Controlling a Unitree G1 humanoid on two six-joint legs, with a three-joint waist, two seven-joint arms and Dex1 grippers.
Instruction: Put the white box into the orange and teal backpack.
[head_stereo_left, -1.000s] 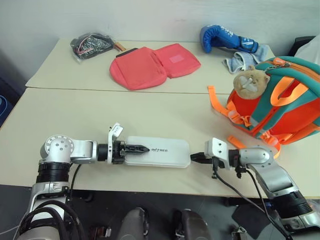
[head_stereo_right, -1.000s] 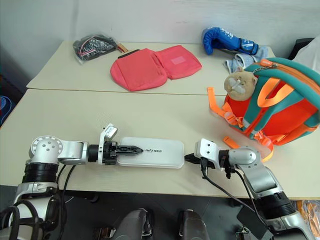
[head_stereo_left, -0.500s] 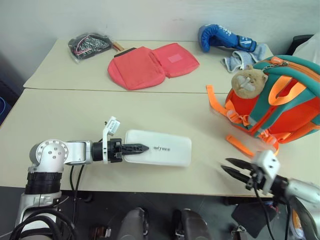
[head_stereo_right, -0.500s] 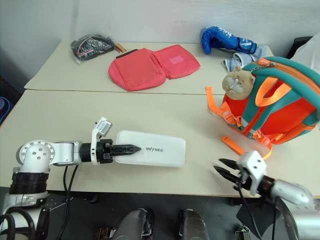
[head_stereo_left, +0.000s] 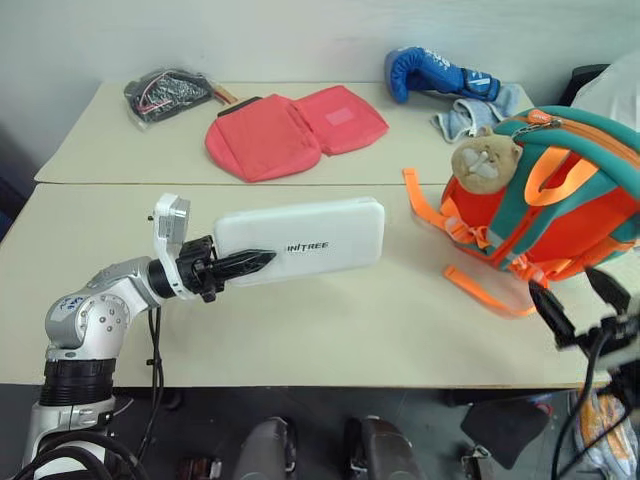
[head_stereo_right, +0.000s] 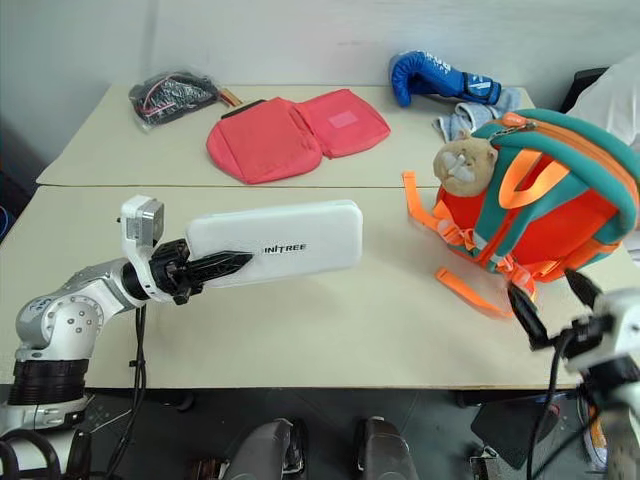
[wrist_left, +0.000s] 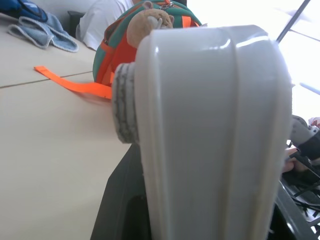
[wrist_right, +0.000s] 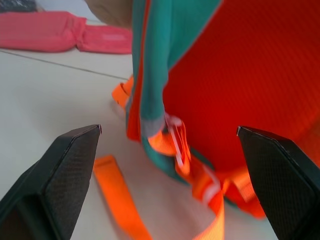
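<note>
We can't see the orange and teal backpack (head_stereo_left: 560, 200) whole, its right side runs off the frame. The white box (wrist_left: 215, 130) blocks most of the left wrist view, and the cloth (head_stereo_left: 465, 110) beside the boxing glove (head_stereo_left: 430, 72) is too small to identify.

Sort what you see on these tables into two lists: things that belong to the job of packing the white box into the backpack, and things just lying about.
Belong to the job:
white box, held by the left gripper
backpack
right gripper, open beside the backpack

Just lying about:
pink pouch
blue boxing glove
grey cloth
bag of cables
</note>
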